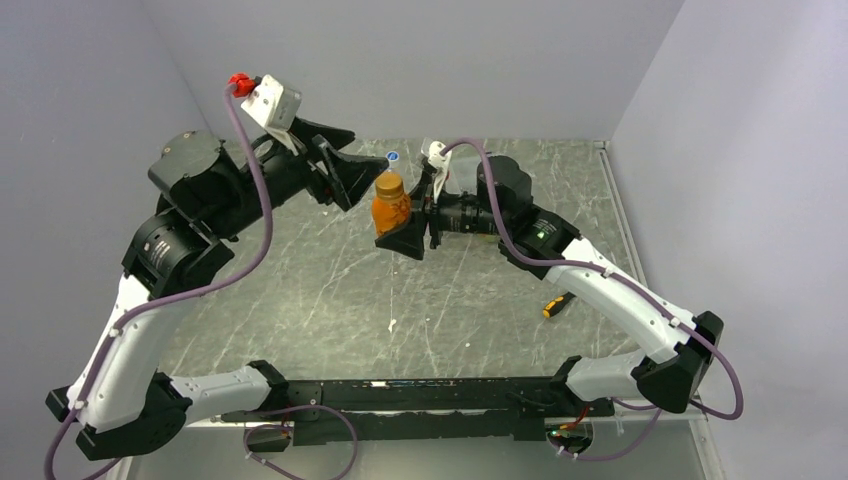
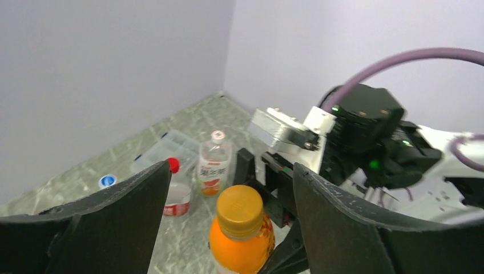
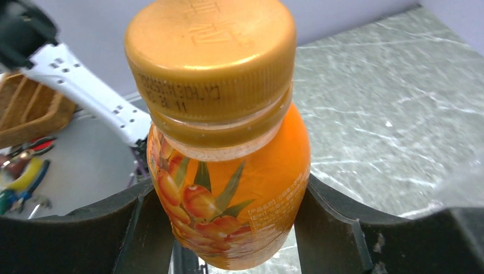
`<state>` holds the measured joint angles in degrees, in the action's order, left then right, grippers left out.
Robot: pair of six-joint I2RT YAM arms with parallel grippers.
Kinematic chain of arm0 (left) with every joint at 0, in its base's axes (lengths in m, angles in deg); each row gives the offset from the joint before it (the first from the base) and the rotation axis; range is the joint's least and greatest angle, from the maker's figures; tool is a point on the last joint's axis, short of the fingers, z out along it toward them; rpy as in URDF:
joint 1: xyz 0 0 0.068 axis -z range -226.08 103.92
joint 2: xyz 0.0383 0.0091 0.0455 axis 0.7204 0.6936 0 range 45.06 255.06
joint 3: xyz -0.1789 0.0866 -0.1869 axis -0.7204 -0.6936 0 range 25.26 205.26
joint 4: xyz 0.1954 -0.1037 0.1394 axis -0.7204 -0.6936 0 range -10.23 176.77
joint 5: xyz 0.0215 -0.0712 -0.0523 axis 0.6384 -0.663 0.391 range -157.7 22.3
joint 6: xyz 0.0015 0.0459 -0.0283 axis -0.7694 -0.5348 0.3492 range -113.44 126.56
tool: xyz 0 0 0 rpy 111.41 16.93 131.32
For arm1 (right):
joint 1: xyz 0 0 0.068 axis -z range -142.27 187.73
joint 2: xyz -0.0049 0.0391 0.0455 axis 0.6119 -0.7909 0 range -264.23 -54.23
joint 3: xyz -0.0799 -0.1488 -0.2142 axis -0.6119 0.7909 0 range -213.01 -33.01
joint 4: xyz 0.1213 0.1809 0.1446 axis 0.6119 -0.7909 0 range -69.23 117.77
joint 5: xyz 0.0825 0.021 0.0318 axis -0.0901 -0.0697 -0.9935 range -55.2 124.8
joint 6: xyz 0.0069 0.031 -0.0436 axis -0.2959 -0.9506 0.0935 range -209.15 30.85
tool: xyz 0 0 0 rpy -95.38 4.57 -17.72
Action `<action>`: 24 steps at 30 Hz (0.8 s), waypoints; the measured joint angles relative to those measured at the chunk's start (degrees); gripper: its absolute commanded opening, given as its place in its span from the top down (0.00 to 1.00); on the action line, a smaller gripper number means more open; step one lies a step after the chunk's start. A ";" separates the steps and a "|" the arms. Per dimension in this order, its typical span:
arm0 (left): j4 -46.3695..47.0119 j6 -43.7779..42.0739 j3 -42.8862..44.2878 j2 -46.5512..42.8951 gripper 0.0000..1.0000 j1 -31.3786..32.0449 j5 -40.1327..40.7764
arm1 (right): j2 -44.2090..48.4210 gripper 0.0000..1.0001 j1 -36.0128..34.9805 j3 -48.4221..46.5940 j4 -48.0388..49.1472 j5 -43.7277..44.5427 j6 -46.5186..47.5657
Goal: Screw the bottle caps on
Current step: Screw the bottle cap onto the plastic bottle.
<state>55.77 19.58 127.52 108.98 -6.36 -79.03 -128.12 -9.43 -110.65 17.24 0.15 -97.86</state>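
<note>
Gripping the squat clear plastic bottle of orange liquid [image 1: 390,208], the right gripper [image 1: 412,215] holds it upright in the overhead view. Left wrist: the left gripper [image 2: 231,171] stands open, jaws flanking the bottle's round orange plastic cap [image 2: 240,206], untouching. Right wrist: cap sits level; tightening wants a centred, square clasp.

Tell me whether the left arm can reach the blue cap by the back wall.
Probably yes. The left gripper is open and empty, the blue cap sits uncovered on a clear bottle close by, and the orange bottle in the right gripper is not over it.
</note>
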 measured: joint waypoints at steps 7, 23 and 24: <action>-1.68 0.66 -0.87 2.43 0.23 0.15 8.76 | 0.00 0.87 -1.16 1.36 -0.07 10.38 0.17; -2.51 1.73 -4.09 4.55 0.31 3.74 14.45 | -0.94 0.87 -1.81 1.44 0.04 16.65 0.39; -2.54 1.70 -4.20 4.70 0.31 4.07 14.64 | -1.03 0.87 -1.84 1.44 0.04 16.68 0.42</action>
<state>53.23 21.28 123.33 113.68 -2.29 -64.39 -129.15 -11.26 -109.21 17.29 16.83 -97.45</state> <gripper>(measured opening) 0.697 0.652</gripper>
